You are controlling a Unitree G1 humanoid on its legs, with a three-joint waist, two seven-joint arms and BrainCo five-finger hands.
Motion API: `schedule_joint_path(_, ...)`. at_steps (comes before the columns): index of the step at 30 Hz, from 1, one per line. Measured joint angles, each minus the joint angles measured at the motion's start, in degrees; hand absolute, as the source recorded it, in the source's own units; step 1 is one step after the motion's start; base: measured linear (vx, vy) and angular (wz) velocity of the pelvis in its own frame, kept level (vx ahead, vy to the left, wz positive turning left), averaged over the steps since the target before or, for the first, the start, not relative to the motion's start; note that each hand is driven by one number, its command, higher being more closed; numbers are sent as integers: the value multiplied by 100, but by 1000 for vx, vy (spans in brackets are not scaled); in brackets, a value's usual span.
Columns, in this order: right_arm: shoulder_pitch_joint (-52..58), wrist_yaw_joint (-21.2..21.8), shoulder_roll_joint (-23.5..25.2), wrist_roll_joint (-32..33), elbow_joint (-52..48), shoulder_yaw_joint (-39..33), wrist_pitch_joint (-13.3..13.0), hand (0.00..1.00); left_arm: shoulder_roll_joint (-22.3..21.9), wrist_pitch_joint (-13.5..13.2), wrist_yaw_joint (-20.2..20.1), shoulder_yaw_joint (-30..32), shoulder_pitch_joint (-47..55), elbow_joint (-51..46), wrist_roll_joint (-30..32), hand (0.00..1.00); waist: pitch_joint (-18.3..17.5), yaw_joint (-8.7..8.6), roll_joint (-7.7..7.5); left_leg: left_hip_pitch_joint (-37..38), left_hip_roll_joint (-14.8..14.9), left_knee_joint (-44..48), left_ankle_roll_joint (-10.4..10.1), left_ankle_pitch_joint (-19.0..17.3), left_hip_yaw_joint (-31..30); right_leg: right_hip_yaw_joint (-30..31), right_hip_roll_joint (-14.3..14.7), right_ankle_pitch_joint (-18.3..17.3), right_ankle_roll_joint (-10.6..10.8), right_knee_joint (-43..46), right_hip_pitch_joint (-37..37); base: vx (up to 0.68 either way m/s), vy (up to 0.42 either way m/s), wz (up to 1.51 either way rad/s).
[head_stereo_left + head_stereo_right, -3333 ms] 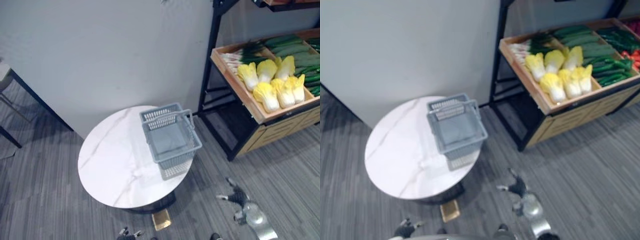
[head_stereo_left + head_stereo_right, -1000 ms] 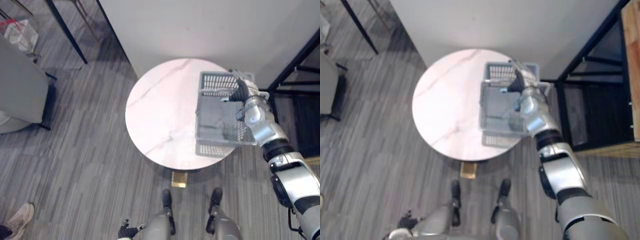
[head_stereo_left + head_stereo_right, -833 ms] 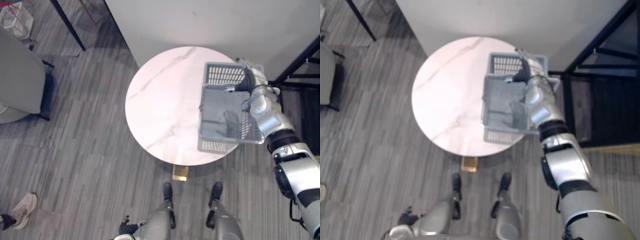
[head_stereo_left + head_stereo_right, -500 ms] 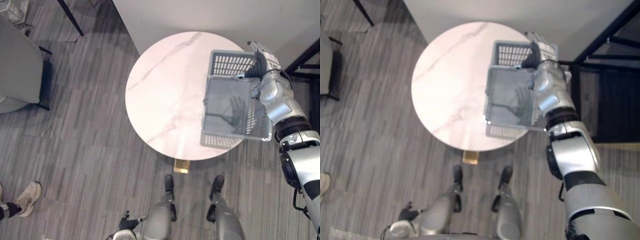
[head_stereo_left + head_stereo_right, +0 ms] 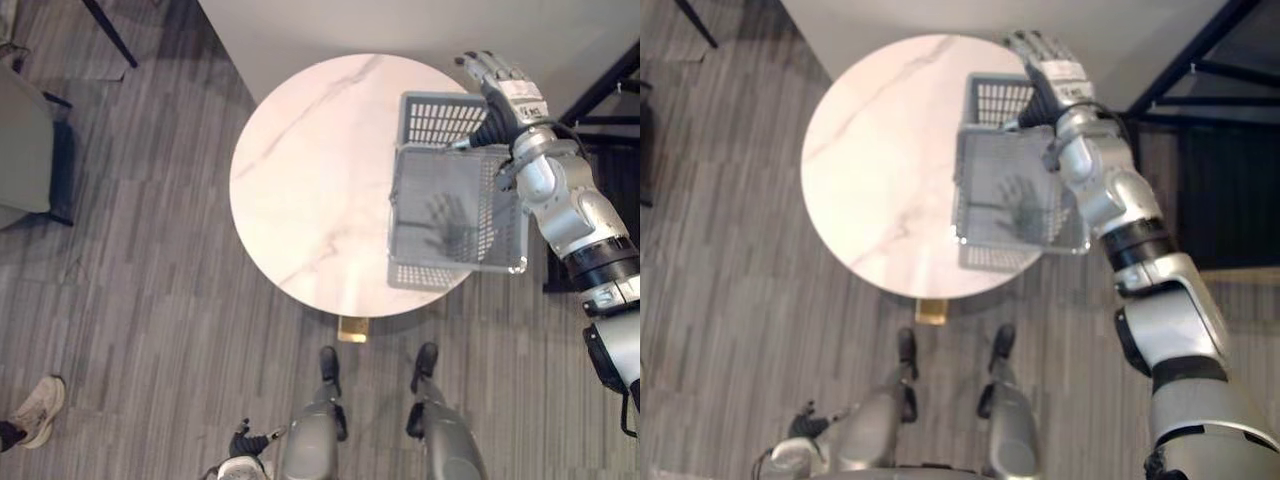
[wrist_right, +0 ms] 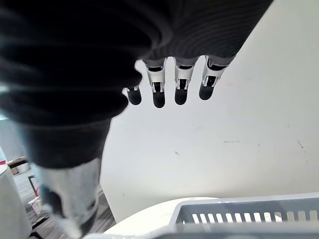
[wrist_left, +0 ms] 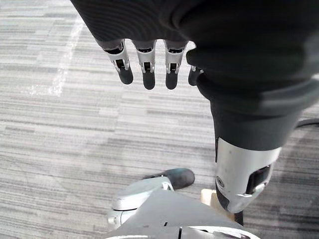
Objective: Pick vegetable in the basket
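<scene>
An empty grey plastic basket (image 5: 440,118) stands on the right side of a round white marble table (image 5: 310,180); no vegetable lies in it. My right hand (image 5: 500,85) hovers over the basket's far right corner, open, its fingers straight and holding nothing. In the right wrist view its fingers (image 6: 182,82) point at the white wall, with the basket's rim (image 6: 249,216) below them. My left hand (image 5: 243,441) hangs low beside my legs; its fingers (image 7: 144,59) are straight over the floor, open and empty.
A black shelf frame (image 5: 610,90) stands close on the right of the table. A white wall (image 5: 400,25) runs just behind the table. A grey seat (image 5: 25,150) is at the far left, and a person's shoe (image 5: 35,410) at the lower left.
The camera has swung, and the vegetable shelf left the view earlier. My right hand has stretched farther out, from beside the table to past the basket's far right corner. The basket stays on the table.
</scene>
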Motion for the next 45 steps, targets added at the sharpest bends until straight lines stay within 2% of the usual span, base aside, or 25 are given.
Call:
schedule_joint_path(4, 113, 125, -83, 8, -138, 245, -101, 0, 6, 0, 9, 166, -1, -10, 1, 0, 2, -19, -20, 34, 1, -6, 0, 0, 32, 49, 5, 0, 0, 7, 5, 16, 1, -5)
schedule_joint_path(9, 161, 368, -121, -6, -116, 808, -226, 0, 24, 2, 61, 197, -1, -6, 1, 0, -2, -9, -114, 35, 16, 1, 1, 1, 32, 61, 23, 15, -20, 6, 5, 0, 0, 0)
schedule_joint_path(12, 161, 508, -119, -78, 117, 1135, -399, 0, 37, 1, 61, 196, -1, -6, 1, 0, -6, 14, -173, 35, 17, 5, 1, 6, 28, 61, 24, 15, -21, 9, 6, 0, 0, 0)
schedule_joint_path(14, 161, 544, -119, -264, 298, 1264, -423, 0, 61, 2, 61, 196, -1, 0, 1, 0, -6, 41, -197, 35, 16, 3, 2, 10, 24, 61, 24, 15, -21, 10, 6, 0, 0, 0)
schedule_joint_path(16, 138, 509, -119, -460, 352, 1261, -435, 0, 77, -2, 61, 195, -1, 1, 0, 0, -7, 54, -198, 35, 11, 3, 4, 11, 20, 60, 19, 15, -21, 12, 7, 0, 0, 0)
schedule_joint_path(23, 52, 357, -118, -514, 777, 1242, -464, 0, 90, -8, 63, 185, -21, 0, 0, 0, -7, 73, -198, 27, 2, 0, 7, 19, 5, 45, 11, 15, -21, 12, 7, 9, 1, 0)
schedule_joint_path(29, 36, 233, -112, -634, 1005, 786, -294, 0, 93, -26, 65, 164, -133, -1, 0, 0, -7, 80, -198, -56, -8, -6, 2, 55, -88, -37, -3, 15, -21, 11, -21, 4, 1, 8)
schedule_joint_path(35, -32, 161, -112, -627, 994, 331, -72, 0, 94, -23, 73, 145, -133, -2, 0, 0, -7, 50, -198, -53, -7, -10, 0, 59, -76, -26, -1, 15, -21, 11, -28, 6, 1, 0)
schedule_joint_path(45, -55, -14, -119, -561, 275, 45, -61, 0, 93, -8, 77, 180, -136, -139, 1, 0, -8, -27, -199, -44, 13, -7, 0, 59, 33, 93, 27, 49, -44, 11, -87, 1, 0, -5)
